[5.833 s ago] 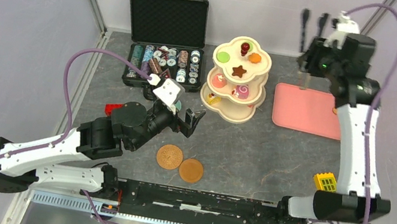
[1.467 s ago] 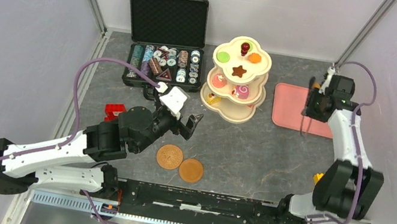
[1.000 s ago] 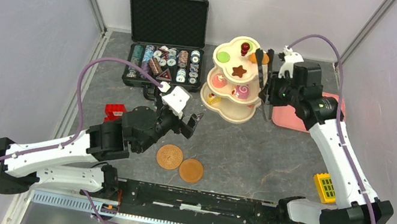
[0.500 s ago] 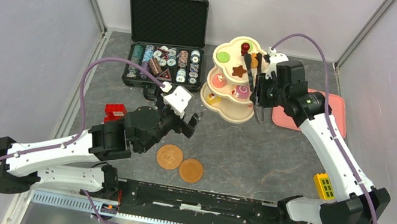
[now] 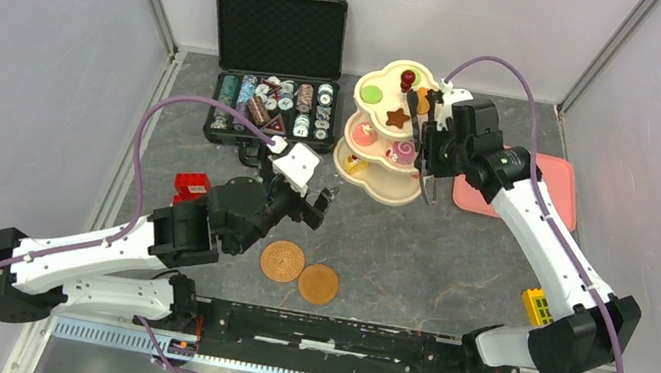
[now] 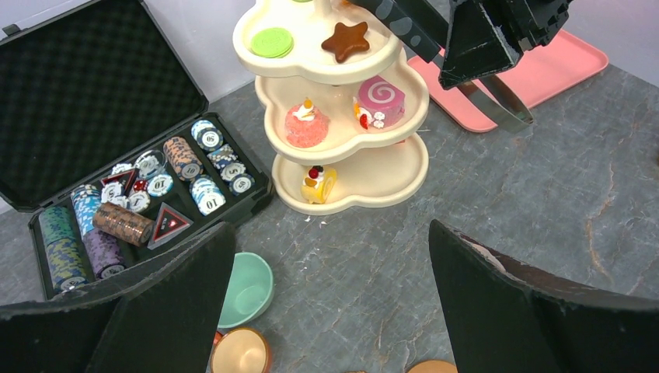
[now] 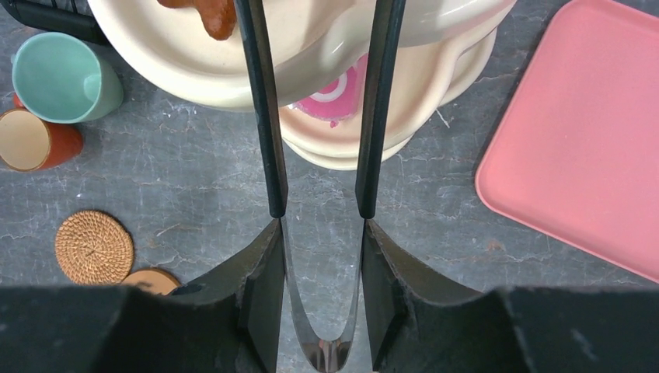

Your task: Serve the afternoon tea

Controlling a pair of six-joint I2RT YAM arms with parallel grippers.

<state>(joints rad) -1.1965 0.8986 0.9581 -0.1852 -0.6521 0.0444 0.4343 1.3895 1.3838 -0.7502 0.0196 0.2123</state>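
Note:
The cream three-tier stand point(image 5: 376, 192) with its red knob point(image 5: 408, 79) stands at the back centre and carries small pastries: a star cookie point(image 6: 346, 41), a pink swirl point(image 6: 381, 99) and a yellow roll point(image 6: 319, 180). My right gripper point(image 7: 322, 233) is shut on metal tongs point(image 7: 264, 116), whose black arms reach over the top tier's right edge; their tips are over that tier. My left gripper point(image 6: 330, 233) hangs open and empty over the table. A teal cup point(image 6: 245, 289) and a smaller brown cup point(image 6: 241, 353) sit just beside its left finger. Two round brown saucers point(image 5: 283, 261) point(image 5: 318, 284) lie in front.
An open black case of poker chips point(image 5: 268, 110) stands left of the stand. A pink tray point(image 5: 559, 189) lies right of it, partly under my right arm. A red toy car point(image 5: 190, 186) sits by the left arm, and a yellow block point(image 5: 538, 304) near the right base.
My right arm has swung left from over the pink tray to the stand, carrying the tongs. The left arm has barely shifted and stays open.

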